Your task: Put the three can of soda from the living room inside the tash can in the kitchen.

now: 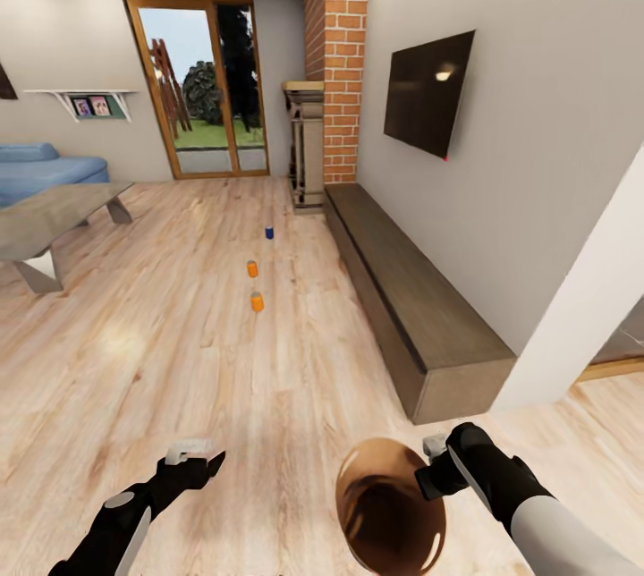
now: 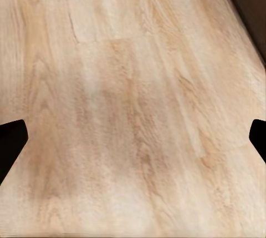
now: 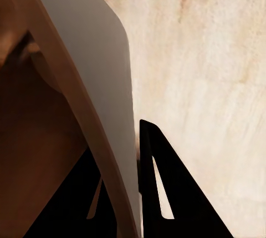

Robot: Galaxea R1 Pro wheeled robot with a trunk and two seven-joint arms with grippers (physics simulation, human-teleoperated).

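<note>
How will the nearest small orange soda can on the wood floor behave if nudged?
The nearest small orange soda can stands upright on smooth wood-plank floor, so it would probably slide or tip. Once down, its round body would likely roll. It looks small, so probably light.

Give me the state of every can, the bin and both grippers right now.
Blue can: upright on floor, untouched.
Middle orange can: upright on floor.
Near orange can: upright on floor.
Bin: held off the floor, tilted, empty.
Right gripper: shut on the bin's rim.
Left gripper: open, empty.
</note>
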